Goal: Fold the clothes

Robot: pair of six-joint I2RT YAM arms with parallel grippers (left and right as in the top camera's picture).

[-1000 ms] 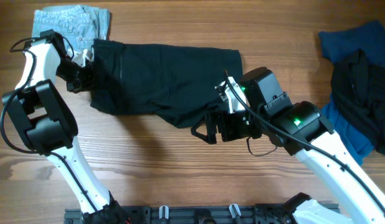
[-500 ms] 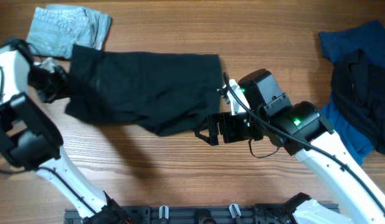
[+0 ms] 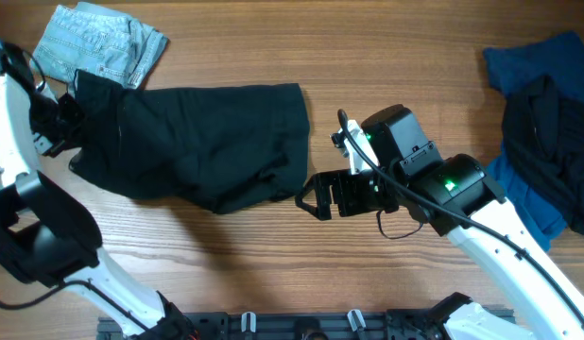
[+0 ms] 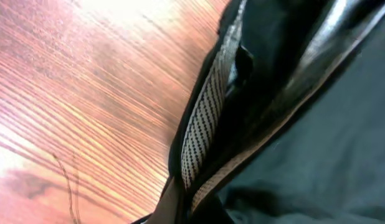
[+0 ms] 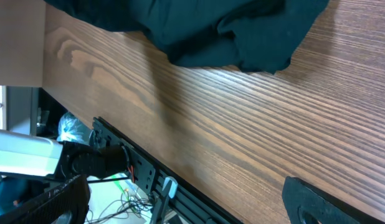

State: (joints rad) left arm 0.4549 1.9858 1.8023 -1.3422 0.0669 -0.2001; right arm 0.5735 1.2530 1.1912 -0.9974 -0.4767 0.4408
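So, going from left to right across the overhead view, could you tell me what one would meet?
light denim garment → black garment → right gripper → pile of blue and black clothes

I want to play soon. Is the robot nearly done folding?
Not nearly. The jeans look folded already. The left gripper holds the black garment by its edge; it lies spread out, unfolded. The right gripper is open and empty. The pile of blue and black clothes waits.
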